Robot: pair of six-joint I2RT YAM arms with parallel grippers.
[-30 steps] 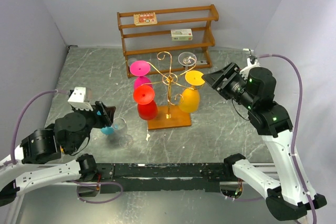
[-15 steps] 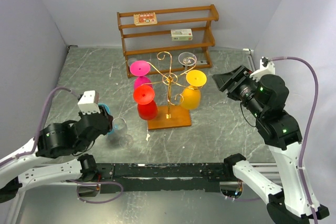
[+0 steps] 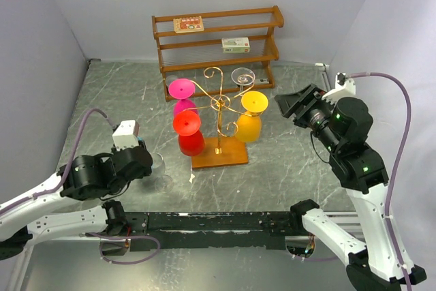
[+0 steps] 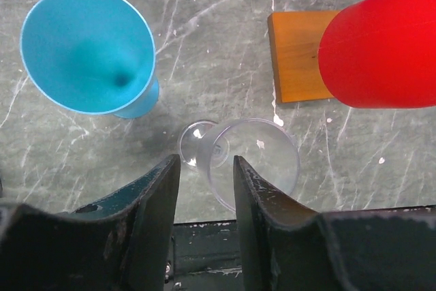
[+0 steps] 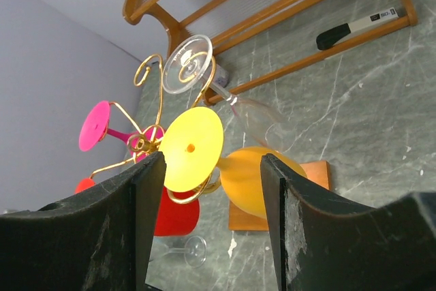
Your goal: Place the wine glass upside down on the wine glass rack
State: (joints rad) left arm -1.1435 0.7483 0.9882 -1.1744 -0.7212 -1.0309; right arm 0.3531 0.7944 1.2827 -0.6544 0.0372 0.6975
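A clear wine glass (image 3: 158, 166) stands upright on the table left of the gold wire rack (image 3: 219, 103). My left gripper (image 3: 146, 161) hovers right above it, open and empty. In the left wrist view the fingertips (image 4: 240, 168) frame the glass's foot, and the bowl (image 4: 262, 155) lies beyond the right finger. A blue glass (image 4: 85, 46) stands beside it. My right gripper (image 3: 293, 103) is open and empty, raised right of the rack. The rack (image 5: 160, 86) carries pink, red, yellow and clear glasses upside down.
The rack's wooden base (image 3: 228, 155) sits mid-table. The red glass (image 4: 381, 46) hangs close to my left gripper. A brown three-tier shelf (image 3: 216, 39) with small boxes stands at the back. A black object (image 5: 354, 25) lies by its foot. Walls close both sides.
My left arm has swung right and turned its gripper down over the clear glass, covering the blue glass from above. My right arm drew back from the rack, then held still.
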